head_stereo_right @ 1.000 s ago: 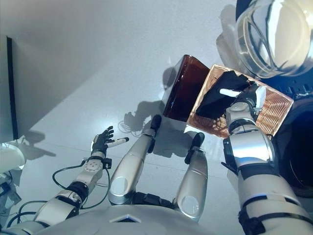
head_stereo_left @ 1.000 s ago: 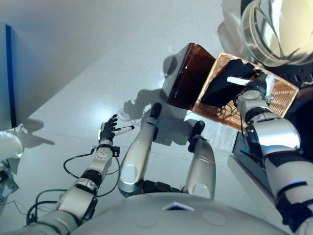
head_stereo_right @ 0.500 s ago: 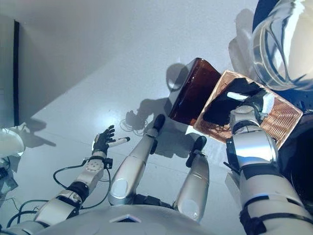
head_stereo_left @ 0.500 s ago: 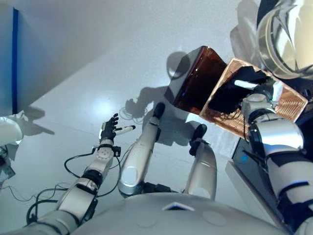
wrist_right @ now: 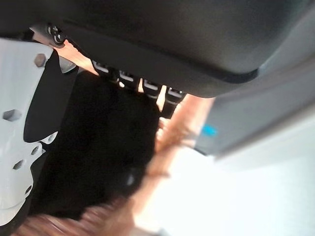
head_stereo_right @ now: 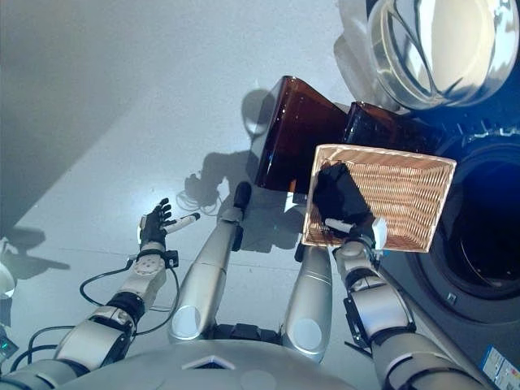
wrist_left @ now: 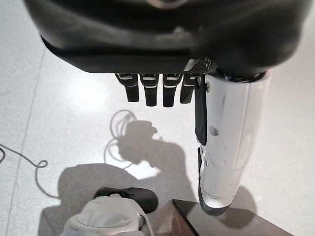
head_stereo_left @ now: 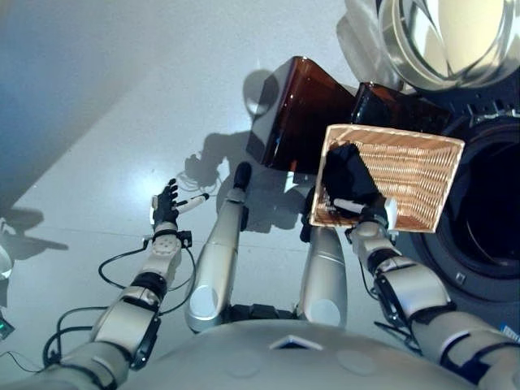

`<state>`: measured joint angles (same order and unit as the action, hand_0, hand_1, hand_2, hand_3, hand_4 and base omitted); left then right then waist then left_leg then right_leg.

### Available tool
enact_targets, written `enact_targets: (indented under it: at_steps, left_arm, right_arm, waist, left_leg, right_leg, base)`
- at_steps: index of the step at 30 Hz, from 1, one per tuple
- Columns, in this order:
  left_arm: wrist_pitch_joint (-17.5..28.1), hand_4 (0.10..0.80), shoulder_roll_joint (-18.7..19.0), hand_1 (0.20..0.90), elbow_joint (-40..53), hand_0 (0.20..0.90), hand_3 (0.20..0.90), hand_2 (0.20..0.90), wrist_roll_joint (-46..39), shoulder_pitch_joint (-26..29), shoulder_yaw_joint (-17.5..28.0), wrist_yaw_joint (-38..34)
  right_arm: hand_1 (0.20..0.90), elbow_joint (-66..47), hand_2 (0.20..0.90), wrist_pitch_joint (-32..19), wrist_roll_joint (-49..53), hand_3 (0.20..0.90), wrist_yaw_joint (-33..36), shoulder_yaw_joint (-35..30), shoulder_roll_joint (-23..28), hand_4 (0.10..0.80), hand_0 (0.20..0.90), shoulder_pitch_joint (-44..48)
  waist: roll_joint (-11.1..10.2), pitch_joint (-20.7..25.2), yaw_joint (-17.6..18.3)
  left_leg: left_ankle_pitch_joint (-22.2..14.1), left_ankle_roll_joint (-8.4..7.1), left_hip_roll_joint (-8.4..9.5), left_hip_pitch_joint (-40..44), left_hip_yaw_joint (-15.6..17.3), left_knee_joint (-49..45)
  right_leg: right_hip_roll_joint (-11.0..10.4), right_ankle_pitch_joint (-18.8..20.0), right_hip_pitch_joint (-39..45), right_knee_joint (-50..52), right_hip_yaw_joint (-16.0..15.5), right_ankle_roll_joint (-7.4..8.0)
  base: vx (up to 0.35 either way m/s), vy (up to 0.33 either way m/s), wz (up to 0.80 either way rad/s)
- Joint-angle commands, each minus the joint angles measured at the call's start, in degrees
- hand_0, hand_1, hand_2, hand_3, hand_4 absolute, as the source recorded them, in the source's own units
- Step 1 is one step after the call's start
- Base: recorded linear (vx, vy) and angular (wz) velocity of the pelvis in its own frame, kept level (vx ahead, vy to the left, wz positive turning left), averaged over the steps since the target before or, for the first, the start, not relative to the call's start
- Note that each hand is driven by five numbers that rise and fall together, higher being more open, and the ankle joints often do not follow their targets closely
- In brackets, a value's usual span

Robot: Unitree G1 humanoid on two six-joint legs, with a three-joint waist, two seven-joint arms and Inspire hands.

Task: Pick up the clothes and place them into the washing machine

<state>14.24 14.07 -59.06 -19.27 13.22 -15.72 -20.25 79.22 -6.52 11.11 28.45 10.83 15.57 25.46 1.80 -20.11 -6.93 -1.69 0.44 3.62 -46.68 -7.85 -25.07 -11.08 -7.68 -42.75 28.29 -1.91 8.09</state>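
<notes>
My right hand [head_stereo_left: 363,213] is open over the near rim of the shallow wicker basket [head_stereo_left: 406,175], with its white thumb across a black garment [head_stereo_left: 348,172] that lies in the basket's near corner. The basket rests beside the dark brown box [head_stereo_left: 301,114], with its far side beside the washing machine's open drum [head_stereo_left: 487,211]. In the right wrist view the black garment [wrist_right: 93,147] lies against the wicker [wrist_right: 172,132] under the thumb. My left hand [head_stereo_left: 166,205] hangs open over the floor, as its wrist view [wrist_left: 224,147] shows.
The machine's round glass door [head_stereo_left: 447,36] stands swung open above the drum. The brown box stands on pale grey floor [head_stereo_left: 97,122] to the left of the machine.
The camera has shifted. The basket with the black garment has come off the box, nearer to me and in front of the drum. The left hand has stayed put.
</notes>
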Motion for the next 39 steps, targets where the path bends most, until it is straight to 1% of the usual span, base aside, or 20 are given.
enact_targets:
  at_steps: [1, 5, 11, 12, 13, 14, 20, 26, 31, 32, 34, 35, 36, 37, 38, 39]
  left_arm:
    - [2.45, 0.8, 0.92, 0.9, -0.16, 0.9, 0.9, 0.9, -1.16, -2.1, 3.64, -1.77]
    - [2.62, 0.8, 0.9, 0.9, -0.25, 0.9, 0.9, 0.9, -1.19, -1.84, 3.47, -1.76]
    - [2.76, 0.8, 0.78, 0.9, -0.03, 0.9, 0.9, 0.9, -1.61, -2.52, 4.39, -2.36]
    - [2.82, 0.8, 0.81, 0.9, 0.09, 0.9, 0.9, 0.9, -1.67, -2.77, 4.67, -2.34]
    - [2.84, 0.8, 0.78, 0.9, 0.21, 0.9, 0.9, 0.9, -1.68, -2.98, 4.7, -2.31]
    - [3.02, 0.8, 0.78, 0.9, 0.47, 0.9, 0.9, 0.9, -1.67, -3.24, 4.8, -2.36]
    - [3.46, 0.8, 0.54, 0.9, 0.67, 0.9, 0.9, 0.9, -1.49, -2.88, 4.49, -2.62]
    - [3.87, 0.8, 0.49, 0.9, 1.38, 0.9, 0.9, 0.9, -1.55, -3.15, 4.44, -2.7]
    - [4.04, 0.8, 0.47, 0.9, 1.21, 0.9, 0.9, 0.9, -1.27, -3.26, 4.34, -2.49]
    - [4.13, 0.8, 0.42, 0.9, 1.53, 0.9, 0.9, 0.9, -1.36, -3.57, 4.43, -2.16]
    - [4.22, 0.8, 0.55, 0.9, 1.94, 0.9, 0.9, 0.9, -1.22, -4.2, 4.5, -1.91]
    - [4.52, 0.8, 1.65, 0.9, 0.27, 0.9, 0.9, 0.9, -1.18, -3.94, 3.68, -1.86]
    - [4.17, 0.8, 2.41, 0.9, -1.38, 0.9, 0.9, 0.9, -0.89, -2.46, 2.93, -2.24]
    - [4.19, 0.8, 2.35, 0.9, -1.47, 0.9, 0.9, 0.9, -0.9, -2.22, 2.98, -2.24]
    - [3.95, 0.8, 2.56, 0.9, -3.08, 0.9, 0.9, 0.9, -1.31, -2.15, 2.54, -1.86]
    - [3.96, 0.8, 2.56, 0.9, -3.09, 0.9, 0.9, 0.9, -1.31, -2.13, 2.53, -1.86]
  right_arm:
    - [0.9, -1.05, 0.9, 0.5, -0.2, 0.9, 0.19, 0.14, 3.43, 0.8, 0.9, -2.64]
    - [0.9, -1.46, 0.9, 0.08, -0.55, 0.9, 0.65, 0.64, 3.73, 0.8, 0.9, -2.09]
    - [0.9, -3.35, 0.9, -0.24, -1.78, 0.9, 1.72, 1.76, 4.12, 0.8, 0.9, -0.37]
    - [0.82, -3.85, 0.82, -0.32, -2.02, 0.82, 1.66, 1.92, 4.19, 0.743, 0.82, -0.17]
    - [0.535, -4.06, 0.535, -0.31, -2.22, 0.535, 1.7, 2.03, 4.17, 0.539, 0.535, -0.24]
    - [0.2, -4.43, 0.2, -0.36, -2.47, 0.2, 1.96, 2.16, 4.35, 0.3, 0.2, 0.11]
    - [0.2, -5.47, 0.2, -0.79, -3.24, 0.2, 2.84, 2.67, 4.12, 0.3, 0.2, 1.48]
    - [0.2, -7.55, 0.2, -1.78, -2.69, 0.2, 3.27, 2.58, 3.58, 0.3, 0.2, 2.18]
    - [0.2, -9.76, 0.2, -2.94, -1.14, 0.2, 3.11, 2.59, 2.59, 0.3, 0.2, 3.8]
    - [0.2, -11.85, 0.2, -4.14, 0.59, 0.2, 2.63, 1.95, 1.9, 0.3, 0.2, 3.88]
    - [0.2, -13.4, 0.2, -4.89, 1.91, 0.2, 2.66, 1.19, 1.73, 0.3, 0.2, 3.85]
    - [0.2, -11.62, 0.2, -4.34, 4.38, 0.2, 4.18, 0.14, 3.15, 0.3, 0.2, 14.18]
    - [0.2, -8.63, 0.2, -4.17, 5.81, 0.2, 4.88, 0.94, 5.65, 0.3, 0.2, 21.33]
    - [0.2, -8.28, 0.2, -4.3, 5.92, 0.2, 4.77, 1.01, 5.74, 0.3, 0.2, 21.73]
    - [0.2, -5.1, 0.2, -3.7, 8.94, 0.2, 3.74, -0.43, 7.76, 0.3, 0.2, 25.53]
    - [0.2, -5.07, 0.2, -3.72, 8.96, 0.2, 3.72, -0.43, 7.78, 0.3, 0.2, 25.56]
  waist:
    - [2.06, 0.27, -0.61]
    - [2.16, 0.45, -0.6]
    - [2.59, 0.14, -0.69]
    - [2.67, 0.08, -0.74]
    - [2.72, 0.05, -0.76]
    - [2.75, 0.0, -0.82]
    - [3.03, 0.04, -0.89]
    - [2.85, 0.27, -0.89]
    - [2.67, 0.69, -0.76]
    - [2.65, 0.98, -0.71]
    - [2.58, 1.11, -0.66]
    - [2.63, 2.17, -1.69]
    - [2.77, 2.61, -2.73]
    - [2.85, 2.35, -2.7]
    - [3.24, 3.3, -3.8]
    - [3.25, 3.26, -3.81]
  left_leg:
    - [-1.73, -2.63, 0.84, -1.14, 1.32, -1.15]
    - [-1.22, -2.64, 0.89, -1.76, 1.27, -0.58]
    - [-0.72, -2.7, 0.87, -2.75, 1.29, 0.16]
    - [-0.63, -2.71, 0.85, -2.79, 1.35, 0.42]
    - [-0.55, -2.74, 0.87, -2.85, 1.36, 0.52]
    - [-0.47, -2.75, 0.9, -3.02, 1.38, 0.68]
    - [-0.31, -2.62, 1.08, -3.38, 1.45, 0.94]
    - [-0.06, -2.56, 1.02, -2.99, 1.52, 1.79]
    - [0.15, -2.52, 0.92, -2.42, 1.65, 2.34]
    - [0.47, -2.6, 0.76, -1.62, 1.89, 3.13]
    - [0.62, -2.57, 0.53, -0.42, 2.14, 3.86]
    - [-1.5, -2.78, 0.62, 0.82, 1.89, 3.54]
    - [-1.65, -2.87, 0.74, 1.66, 1.74, 3.85]
    - [-1.67, -2.87, 0.73, 1.76, 1.72, 3.86]
    - [0.59, -2.63, 0.75, 2.58, 1.74, 5.48]
    - [0.59, -2.63, 0.74, 2.64, 1.74, 5.51]
  right_leg:
    - [1.04, 4.77, 0.95, -2.94, -0.27, -1.41]
    - [1.04, 5.11, 0.22, -3.19, -0.37, -1.45]
    - [1.29, 5.25, -1.01, -3.54, -0.25, -1.58]
    - [1.29, 5.3, -1.08, -3.62, -0.23, -1.56]
    - [1.3, 5.28, -1.17, -3.61, -0.27, -1.56]
    - [1.25, 5.26, -1.26, -3.69, -0.31, -1.53]
    - [1.04, 5.3, -1.66, -3.49, -0.6, -1.47]
    - [1.06, 5.37, -1.21, -4.2, -0.64, -1.44]
    - [1.24, 5.67, -0.91, -4.65, -0.34, -1.44]
    - [1.37, 5.86, -0.2, -5.35, -0.19, -1.39]
    - [1.52, 5.93, 0.72, -5.89, 0.07, -1.36]
    - [1.55, 4.09, 1.93, -5.76, 0.23, -1.24]
    - [1.42, 3.8, 2.89, -6.11, -0.09, -1.29]
    - [1.43, 3.79, 3.0, -6.13, -0.11, -1.3]
    - [1.2, 5.72, 4.02, -7.77, -0.42, -1.49]
    - [1.21, 5.74, 4.07, -7.8, -0.42, -1.49]
  base:
    - [-0.045, -0.011, -0.05]
    - [-0.032, -0.007, 0.01]
    - [-0.006, 0.0, 0.0]
    - [0.0, 0.0, 0.0]
    - [0.0, 0.0, 0.0]
    - [0.0, 0.0, 0.0]
    - [0.003, -0.001, 0.01]
    - [0.004, 0.001, -0.01]
    - [0.0, 0.0, 0.0]
    - [0.0, 0.0, 0.0]
    - [0.068, -0.013, -0.02]
    - [0.15, -0.071, -0.11]
    - [0.145, -0.074, -0.17]
    - [-0.039, -0.04, -0.28]
    - [-0.065, -0.003, -0.14]
    - [-0.043, -0.02, -0.02]
